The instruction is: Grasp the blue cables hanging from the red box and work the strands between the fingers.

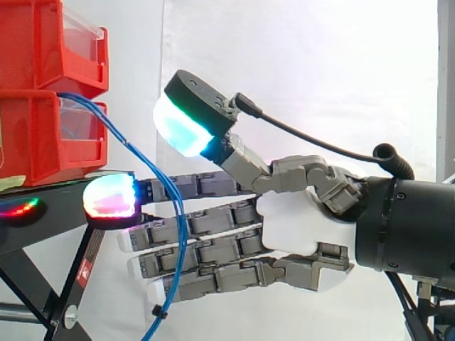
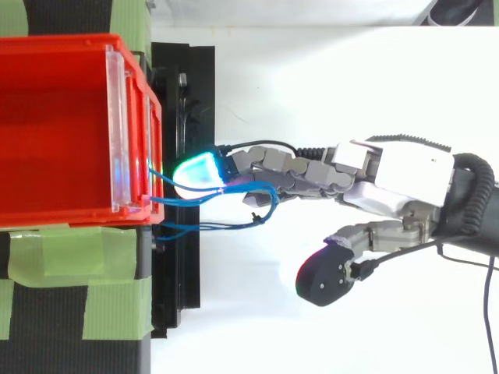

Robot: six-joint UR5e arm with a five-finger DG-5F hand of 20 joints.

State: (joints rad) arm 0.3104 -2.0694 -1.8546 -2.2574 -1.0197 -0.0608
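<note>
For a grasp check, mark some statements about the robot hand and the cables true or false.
1. The robot hand has its fingers stretched straight toward the red box. True.
2. Its thumb pinches the blue cables. False: the thumb is raised, clear of them.
3. The blue cables hang down across the fingers. True.
4. The red box sits on a white stand. False: the stand is black.

We find two red plastic bins (image 1: pixel 39 50) stacked on the black metal stand (image 1: pixel 60 209) at left. Thin blue cables (image 1: pixel 183 234) hang from the lower bin, just right of the stand, across the straight fingers (image 1: pixel 220 222) of the robot's hand (image 1: pixel 295 227), which enters from the right.
</note>
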